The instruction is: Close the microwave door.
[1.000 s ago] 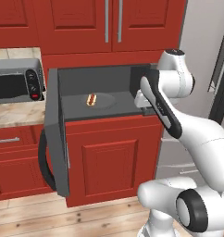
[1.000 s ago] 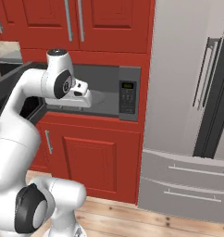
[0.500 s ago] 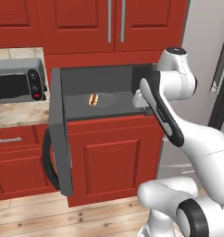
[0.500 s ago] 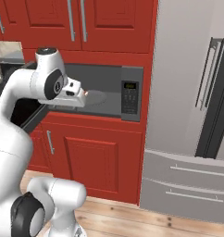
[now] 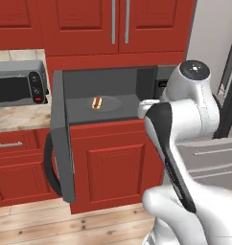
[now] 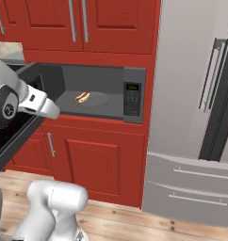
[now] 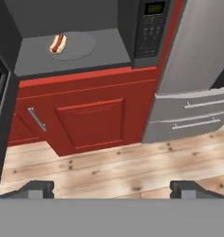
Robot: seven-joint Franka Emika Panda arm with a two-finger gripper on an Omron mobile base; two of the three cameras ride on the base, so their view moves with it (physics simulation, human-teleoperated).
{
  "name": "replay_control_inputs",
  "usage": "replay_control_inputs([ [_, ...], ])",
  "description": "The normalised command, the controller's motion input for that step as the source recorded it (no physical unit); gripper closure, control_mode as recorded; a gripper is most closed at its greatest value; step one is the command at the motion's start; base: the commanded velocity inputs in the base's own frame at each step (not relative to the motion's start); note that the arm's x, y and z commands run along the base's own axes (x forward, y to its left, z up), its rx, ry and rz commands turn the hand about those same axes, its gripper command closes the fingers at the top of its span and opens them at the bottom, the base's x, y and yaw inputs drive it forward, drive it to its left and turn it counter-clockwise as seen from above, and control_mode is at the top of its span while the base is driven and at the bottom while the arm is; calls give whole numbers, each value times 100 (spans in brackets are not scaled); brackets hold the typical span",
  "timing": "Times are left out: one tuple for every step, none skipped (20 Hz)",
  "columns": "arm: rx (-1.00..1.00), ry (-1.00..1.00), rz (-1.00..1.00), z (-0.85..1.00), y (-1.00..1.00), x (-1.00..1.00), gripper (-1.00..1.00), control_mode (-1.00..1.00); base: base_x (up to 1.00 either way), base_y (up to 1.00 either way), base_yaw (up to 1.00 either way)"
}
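arm swung left; microwave door (image 5: 60, 139) open, prob. wood floor (image 7: 132, 171).

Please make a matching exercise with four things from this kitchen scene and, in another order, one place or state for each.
Things:
1. microwave door
2. hot dog
3. keypad panel
4. toaster oven

Places or states:
A. on the round turntable
B. swung wide open
C. on the counter
D. right of the microwave cavity

Pairs: 1-B, 2-A, 3-D, 4-C

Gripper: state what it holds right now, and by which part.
Nothing. In the hand view the gripper is open, its fingertips wide apart with only floor between them; the microwave door hangs open, untouched.
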Motion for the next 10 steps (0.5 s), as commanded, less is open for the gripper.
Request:
replay_control_inputs([
  [0, -23, -43, 4, 34, -100, -100, -100, 0, 0, 0],
  [0, -23, -44, 5, 44, -100, -100, -100, 0, 0, 0],
  [0, -23, -43, 0, 65, -100, -100, -100, 0, 0, 0],
  [-3, -20, -39, 0, 89, -100, -100, -100, 0, 0, 0],
  [-7, -21, -29, 5, 100, -100, -100, -100, 0, 0, 0],
  [-13, -20, -25, 0, 100, -91, -100, -100, 0, 0, 0],
  [-22, -15, -21, 0, 100, -86, -100, -100, 0, 0, 0],
  [-31, -13, -13, 0, 100, -86, -100, -100, 0, 0, 0],
  [-37, -15, -8, 0, 100, -86, -100, -100, 0, 0, 0],
  [-37, -18, -7, 9, 100, -100, -100, -100, 0, 0, 0],
])
